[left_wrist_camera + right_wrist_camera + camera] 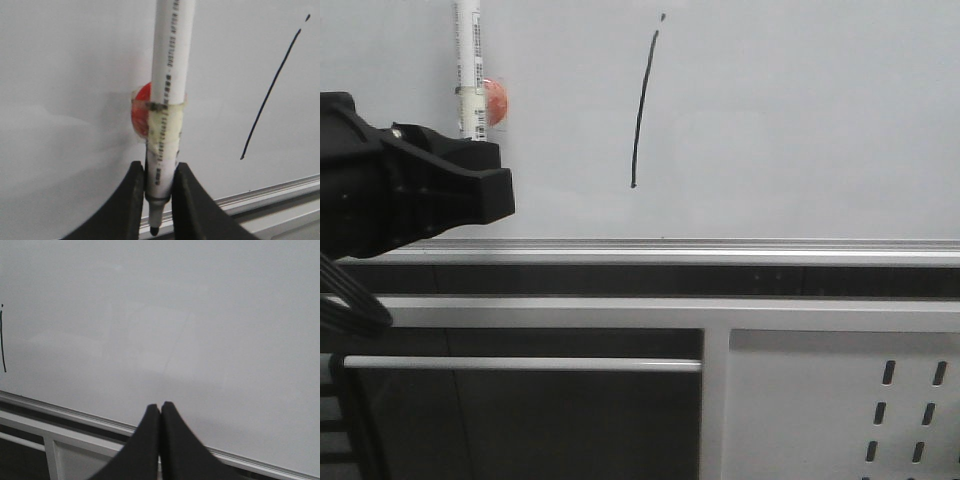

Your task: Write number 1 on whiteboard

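Note:
The whiteboard (800,120) fills the upper front view, and the number 1 (642,110) is on it as a thin black near-vertical stroke with a small dot above. My left gripper (478,150) is left of the stroke, shut on a white marker pen (468,60) held upright. In the left wrist view the pen (167,75) sits between the fingers (134,182) with its black tip pointing down past them. A red round piece (141,100) is taped to the pen. My right gripper (160,407) is shut and empty before bare whiteboard (200,315); the stroke (3,350) shows at that view's edge.
A silver aluminium rail (720,250) runs under the board. Below it are a white perforated metal panel (840,410) at the right, a thin horizontal bar (520,364) over a dark opening, and black cables (350,310) at the far left.

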Motion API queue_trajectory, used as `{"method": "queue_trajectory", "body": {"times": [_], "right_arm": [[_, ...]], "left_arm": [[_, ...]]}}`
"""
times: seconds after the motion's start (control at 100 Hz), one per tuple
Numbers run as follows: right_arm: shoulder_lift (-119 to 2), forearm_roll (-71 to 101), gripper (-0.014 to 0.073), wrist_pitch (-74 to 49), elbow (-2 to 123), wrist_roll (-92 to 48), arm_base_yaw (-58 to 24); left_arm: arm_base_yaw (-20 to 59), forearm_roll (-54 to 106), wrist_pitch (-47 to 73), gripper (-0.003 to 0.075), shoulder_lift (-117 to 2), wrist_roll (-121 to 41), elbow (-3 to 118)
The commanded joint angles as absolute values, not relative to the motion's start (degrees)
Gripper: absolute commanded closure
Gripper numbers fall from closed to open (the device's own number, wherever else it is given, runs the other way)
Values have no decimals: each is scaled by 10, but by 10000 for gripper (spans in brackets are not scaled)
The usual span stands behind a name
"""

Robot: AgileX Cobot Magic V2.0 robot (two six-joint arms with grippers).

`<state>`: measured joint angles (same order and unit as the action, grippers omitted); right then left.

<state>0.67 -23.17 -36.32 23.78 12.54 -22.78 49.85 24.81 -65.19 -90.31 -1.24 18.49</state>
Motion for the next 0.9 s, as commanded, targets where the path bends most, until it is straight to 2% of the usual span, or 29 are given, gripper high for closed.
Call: {"method": "queue_trajectory", "body": {"times": [0.0,0.37,0.89], "right_arm": [[14,-247,644,-322,251,125,-225],[14,-247,644,-322,251,125,-225],[14,-247,644,-322,251,125,-225]], "left_arm": [[492,252,-782,738,-890,-10,198],[462,245,-782,738,-891,11,213],[462,263,-773,738,-891,22,213]]}}
